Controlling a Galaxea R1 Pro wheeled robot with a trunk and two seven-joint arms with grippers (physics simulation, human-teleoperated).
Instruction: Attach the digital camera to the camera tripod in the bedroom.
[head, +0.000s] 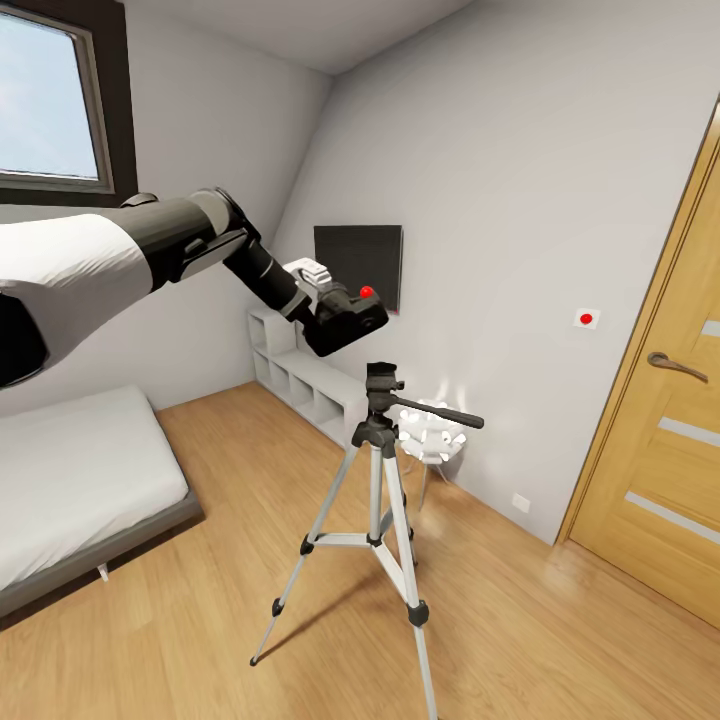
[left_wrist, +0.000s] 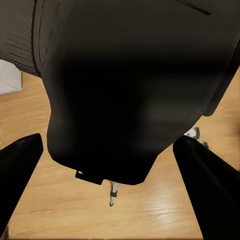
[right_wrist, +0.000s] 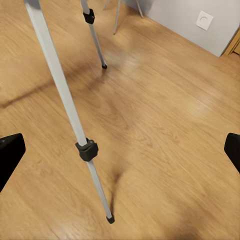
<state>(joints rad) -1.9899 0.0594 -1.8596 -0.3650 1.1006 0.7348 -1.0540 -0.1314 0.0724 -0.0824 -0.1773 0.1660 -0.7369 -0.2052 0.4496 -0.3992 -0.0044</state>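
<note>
Left claw (left_wrist: 116, 150): closed on the digital camera (head: 345, 318), one dark finger showing at each side of the black body in the left wrist view; the arm reaches out from the left of the head view.
Digital camera: held in the air, red button up, above and slightly left of the tripod head, not touching it.
Camera tripod (head: 378, 470): upright on the wood floor, legs spread, pan head (head: 380, 385) bare, handle pointing right.
Right claw (right_wrist: 120, 145): spread wide, holding nothing, low over the floor near a tripod leg (right_wrist: 65, 105).
Step in hand: carrying the camera to the mount; judged past halfway.
Next move: shift right, level the camera base, lower it squarely onto the pan head.
Writing: no brand, label or lettering can be read.
</note>
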